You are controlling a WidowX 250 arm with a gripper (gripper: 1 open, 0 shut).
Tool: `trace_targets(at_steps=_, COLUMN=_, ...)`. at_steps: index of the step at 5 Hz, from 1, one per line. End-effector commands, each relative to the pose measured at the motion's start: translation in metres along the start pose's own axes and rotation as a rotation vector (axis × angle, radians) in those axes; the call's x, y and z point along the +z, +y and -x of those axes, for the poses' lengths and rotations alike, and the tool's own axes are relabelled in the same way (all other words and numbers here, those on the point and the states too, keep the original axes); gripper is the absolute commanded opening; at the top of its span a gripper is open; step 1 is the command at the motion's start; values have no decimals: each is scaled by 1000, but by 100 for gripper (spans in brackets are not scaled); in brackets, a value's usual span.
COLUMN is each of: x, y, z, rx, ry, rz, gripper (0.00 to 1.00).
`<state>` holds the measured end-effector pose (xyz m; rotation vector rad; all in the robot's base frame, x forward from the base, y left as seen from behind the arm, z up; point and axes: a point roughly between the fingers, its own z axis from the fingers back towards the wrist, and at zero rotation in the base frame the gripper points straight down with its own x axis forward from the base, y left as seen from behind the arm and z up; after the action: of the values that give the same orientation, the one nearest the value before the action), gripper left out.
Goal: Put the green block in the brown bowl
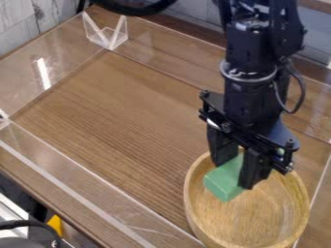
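The place is a wooden table top [104, 121], brown in colour, with clear strips along its near side and a pale plank wall behind the far left edge. Near the far left part of the table there stands a small clear frame [106, 32], made of thin pieces. At the lower left corner of the view there are black parts, and among them a small yellow piece [54, 224].

The robot arm [258, 58] is black and it comes down from the top of the view, on the right side. A black cable passes at the top, and another one bends beside the arm on its right.

The brown bowl [253, 221] is at the lower right of the view, under the arm. It is round, of light brown colour, and its inside is visible in front of the gripper [243, 165].

The green block [224, 178] is at the gripper's fingertips, in the far left part of the bowl's opening as the camera sees it. The gripper is grasping this block, with its dark fingers around the upper part. The block is tilted, and its lower part is visible. Whether it touches the bowl, I cannot tell.
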<state>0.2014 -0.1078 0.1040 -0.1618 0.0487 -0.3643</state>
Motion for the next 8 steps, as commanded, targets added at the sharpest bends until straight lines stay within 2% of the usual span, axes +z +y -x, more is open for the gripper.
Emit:
trace_targets(at_steps=1, x=2, y=-1, z=-3, rx=7, ry=-23, rz=8, gripper=0)
trace_targets(at_steps=8, x=-3, y=0, z=1, rx=57, ry=-17, rz=59, gripper=0)
